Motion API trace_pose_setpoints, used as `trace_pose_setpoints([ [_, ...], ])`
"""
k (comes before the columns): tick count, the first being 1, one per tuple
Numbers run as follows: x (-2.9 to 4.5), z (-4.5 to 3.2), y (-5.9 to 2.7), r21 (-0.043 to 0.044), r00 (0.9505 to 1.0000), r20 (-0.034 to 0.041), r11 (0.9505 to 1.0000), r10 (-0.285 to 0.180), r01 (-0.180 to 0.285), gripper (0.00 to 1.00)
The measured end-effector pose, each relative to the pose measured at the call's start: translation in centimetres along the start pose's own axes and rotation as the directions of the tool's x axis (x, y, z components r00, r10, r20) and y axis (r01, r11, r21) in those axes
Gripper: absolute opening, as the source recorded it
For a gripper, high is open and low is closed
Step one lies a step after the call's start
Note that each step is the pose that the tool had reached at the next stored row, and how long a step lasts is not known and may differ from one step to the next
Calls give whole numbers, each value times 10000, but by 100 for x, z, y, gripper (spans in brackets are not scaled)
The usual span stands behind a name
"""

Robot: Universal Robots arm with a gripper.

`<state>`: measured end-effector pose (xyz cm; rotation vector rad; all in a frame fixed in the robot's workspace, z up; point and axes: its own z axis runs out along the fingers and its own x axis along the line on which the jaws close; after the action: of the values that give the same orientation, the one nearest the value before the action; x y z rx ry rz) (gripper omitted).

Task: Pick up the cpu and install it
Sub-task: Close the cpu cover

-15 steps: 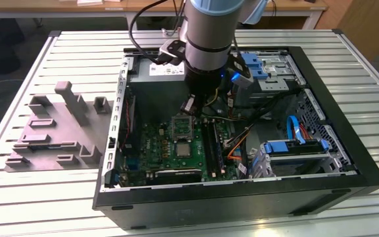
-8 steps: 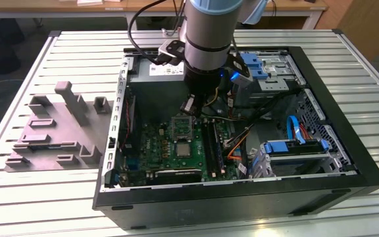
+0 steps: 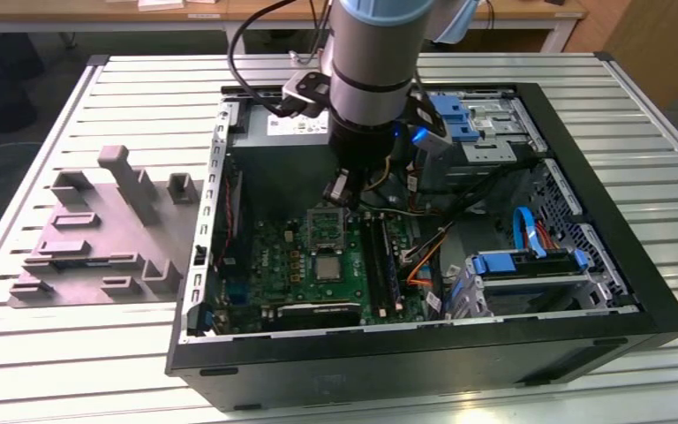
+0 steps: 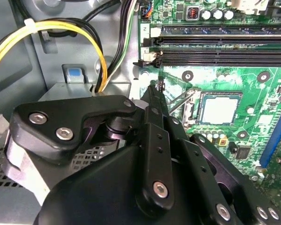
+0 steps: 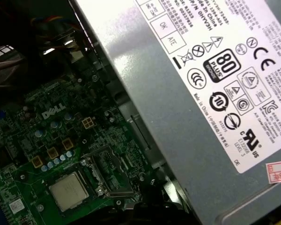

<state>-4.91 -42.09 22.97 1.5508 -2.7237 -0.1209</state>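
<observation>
A slatted metal worktop (image 3: 139, 79) carries an open computer case (image 3: 621, 265) laid on its side, with a grey moulded fixture (image 3: 92, 238) beside it at the exterior view's left. The arm (image 3: 369, 62) reaches down into the case, next to the grey power-supply box (image 5: 215, 108). The gripper (image 4: 157, 86) hangs above the green motherboard (image 4: 253, 93) — its slim black fingers (image 4: 153, 101) meet at a point with nothing between them, so they appear closed and empty. The cpu (image 4: 219, 109) already sits flat in its socket on the board, its pale metal top facing up; it also shows in the first wrist view (image 5: 69, 191) and the exterior view (image 3: 322, 268). The dark socket frame (image 5: 110, 176) stands swung aside, and a thin lever (image 4: 180, 99) juts out just by the fingertips, which suggests work on the latch rather than the chip. Whether the fingertips touch the lever cannot be told — the gripper body hides the near board, and the fingertips show too small in the exterior view.
</observation>
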Motion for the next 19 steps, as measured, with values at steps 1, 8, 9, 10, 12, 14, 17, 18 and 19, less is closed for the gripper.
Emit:
trace_pose_setpoints([
  [1,1,-5,2,-3,10000,-8,10000,-72,72,11],
  [8,3,-49,12,35,9995,-166,9996,-275,275,11],
  [9,3,-53,12,49,9994,-206,9995,-296,297,11],
  [10,3,-59,12,67,9992,-254,9995,-318,320,11],
  [12,3,-70,13,74,9989,-295,9993,-357,360,11],
  [14,1,-79,15,61,9988,-303,9992,-390,392,11],
  [17,0,-94,16,34,9984,-321,9989,-457,458,11],
  [18,0,-101,17,24,9983,-328,9988,-489,490,11],
  [19,-1,-107,17,12,9980,-335,9986,-531,532,11],
])
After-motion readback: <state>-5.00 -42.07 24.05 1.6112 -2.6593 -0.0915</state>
